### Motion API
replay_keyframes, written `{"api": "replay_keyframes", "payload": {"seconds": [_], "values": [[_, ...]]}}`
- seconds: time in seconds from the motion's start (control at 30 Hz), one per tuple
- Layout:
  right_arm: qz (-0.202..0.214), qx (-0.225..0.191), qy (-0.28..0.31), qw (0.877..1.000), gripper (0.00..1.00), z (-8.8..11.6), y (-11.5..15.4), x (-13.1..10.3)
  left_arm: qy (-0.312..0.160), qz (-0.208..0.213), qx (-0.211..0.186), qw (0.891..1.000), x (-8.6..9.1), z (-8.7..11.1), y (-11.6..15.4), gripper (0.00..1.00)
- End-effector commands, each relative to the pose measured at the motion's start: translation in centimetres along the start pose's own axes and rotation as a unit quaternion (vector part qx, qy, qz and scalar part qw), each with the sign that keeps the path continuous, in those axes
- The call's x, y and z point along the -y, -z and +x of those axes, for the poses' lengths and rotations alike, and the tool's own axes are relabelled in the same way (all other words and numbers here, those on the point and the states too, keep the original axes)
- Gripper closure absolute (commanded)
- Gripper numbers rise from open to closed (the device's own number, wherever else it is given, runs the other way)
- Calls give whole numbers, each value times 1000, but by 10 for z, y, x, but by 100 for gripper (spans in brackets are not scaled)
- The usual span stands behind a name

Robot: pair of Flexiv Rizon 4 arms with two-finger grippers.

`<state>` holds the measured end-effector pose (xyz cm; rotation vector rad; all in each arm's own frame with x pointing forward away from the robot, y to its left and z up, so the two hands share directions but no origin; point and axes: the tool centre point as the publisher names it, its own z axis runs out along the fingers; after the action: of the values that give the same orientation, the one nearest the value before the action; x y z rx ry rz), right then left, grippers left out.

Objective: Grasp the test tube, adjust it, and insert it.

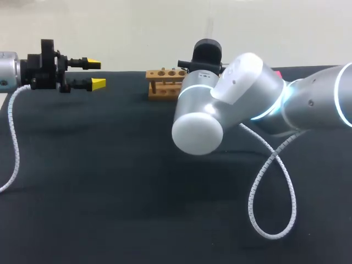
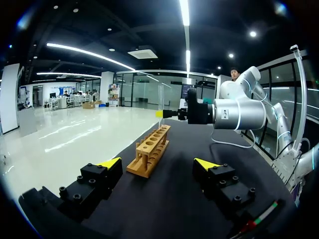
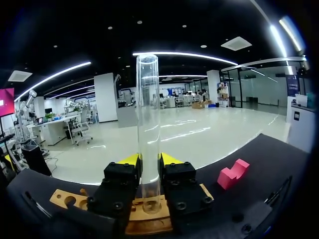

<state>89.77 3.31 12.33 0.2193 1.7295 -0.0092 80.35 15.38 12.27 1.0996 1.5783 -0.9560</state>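
The test tube [image 3: 148, 124] is being gripped upright in the right gripper [image 3: 149, 162], its two fingers being pressed against the tube's lower part from both sides. The rounded end is being held directly over a hole at one end of the wooden rack [image 3: 65, 198]; whether the hole is being entered cannot be told. Insertion is judged to be the step in hand. A straight descent is being called for next, the tube vertical and centred, then release. A pink block [image 3: 233, 174] is lying beside the rack. The left gripper [image 1: 97, 73] is being held wide open, empty, well apart.
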Motion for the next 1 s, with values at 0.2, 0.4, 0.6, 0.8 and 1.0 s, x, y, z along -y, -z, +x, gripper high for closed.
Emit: {"api": "replay_keyframes", "payload": {"seconds": [0.2, 0.4, 0.6, 0.8, 1.0], "values": [[-1, -4, -10, 1000, 100, 14, -4, 0, -2, -3, 2, 1000, 2, 1, 0, 0], [-4, -10, -14, 1000, 100, 22, -6, 0, -2, -3, 2, 1000, 2, 1, 0, 0], [-4, -19, -19, 1000, 79, 28, -4, 1, -2, -3, 2, 1000, 2, 1, 0, 0], [-5, -23, -22, 999, 69, 30, -3, 3, -2, -3, 2, 1000, 2, 1, 0, 0], [-5, -24, -25, 999, 65, 30, -2, 3, -2, -3, 2, 1000, 2, 1, 0, 0]]}}
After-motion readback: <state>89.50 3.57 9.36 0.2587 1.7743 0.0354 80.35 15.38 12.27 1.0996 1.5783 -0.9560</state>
